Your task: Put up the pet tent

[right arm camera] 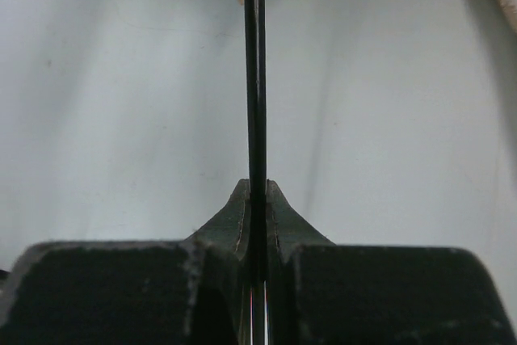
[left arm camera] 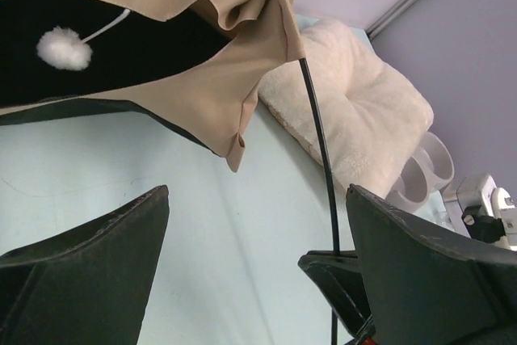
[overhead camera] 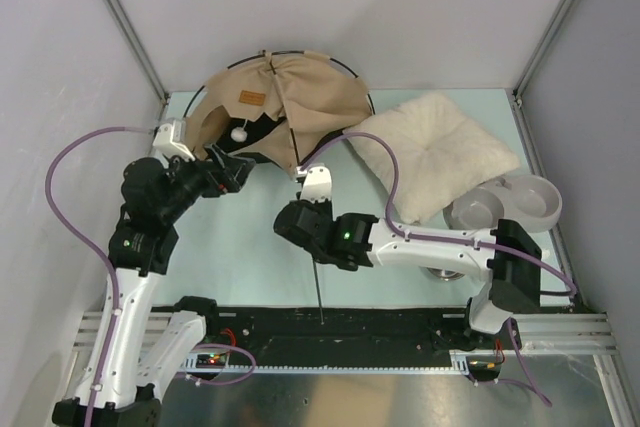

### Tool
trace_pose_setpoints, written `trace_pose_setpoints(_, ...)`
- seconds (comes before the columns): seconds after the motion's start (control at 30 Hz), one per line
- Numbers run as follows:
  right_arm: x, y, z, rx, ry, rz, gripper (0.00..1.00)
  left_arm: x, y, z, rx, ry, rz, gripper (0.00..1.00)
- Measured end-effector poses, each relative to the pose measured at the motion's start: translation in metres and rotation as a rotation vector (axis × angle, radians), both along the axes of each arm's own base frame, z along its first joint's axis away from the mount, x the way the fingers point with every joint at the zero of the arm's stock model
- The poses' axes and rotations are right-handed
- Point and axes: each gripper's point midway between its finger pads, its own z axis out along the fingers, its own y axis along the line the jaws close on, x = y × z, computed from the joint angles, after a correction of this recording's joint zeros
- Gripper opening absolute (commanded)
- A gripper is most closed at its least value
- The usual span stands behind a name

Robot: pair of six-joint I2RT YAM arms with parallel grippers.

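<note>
Pet tent (overhead camera: 305,97) with small brown label (overhead camera: 250,98), its print unreadable

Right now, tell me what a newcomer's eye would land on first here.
The slumped tan pet tent at the far edge of the table, white pom-pom dangling at its dark doorway. Then the right end effector shut on a thin black pole running out of the tent, and the fluffy cream pillow to the tent's right.

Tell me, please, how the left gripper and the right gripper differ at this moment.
The left gripper stands wide open and empty; the right gripper is shut on the thin black pole. The left gripper faces the pet tent doorway; the right gripper looks along the pole over the table. Both have dark fingers.
</note>
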Motion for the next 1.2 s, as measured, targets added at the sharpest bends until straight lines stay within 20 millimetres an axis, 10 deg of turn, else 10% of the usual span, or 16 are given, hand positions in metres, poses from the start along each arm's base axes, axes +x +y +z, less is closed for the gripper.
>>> trace_pose_setpoints(0.47, -0.019, 0.059, -0.001, 0.150, 0.012, 0.213, 0.14, 0.002, -0.038, -0.025, -0.032, 0.068, -0.111, 0.94)
trace_pose_setpoints(0.8, -0.038, 0.076, -0.012, 0.204, 0.014, 0.372, 0.01, 0.019, -0.047, -0.064, -0.072, 0.141, -0.062, 0.76)
trace_pose_setpoints(1.0, -0.042, 0.077, -0.001, 0.256, 0.006, 0.397, 0.02, 0.023, -0.037, -0.084, -0.082, 0.175, 0.022, 0.50)
trace_pose_setpoints(1.2, -0.046, 0.082, 0.001, 0.278, 0.012, 0.421, 0.23, 0.027, -0.040, -0.083, -0.105, 0.174, 0.014, 0.12)
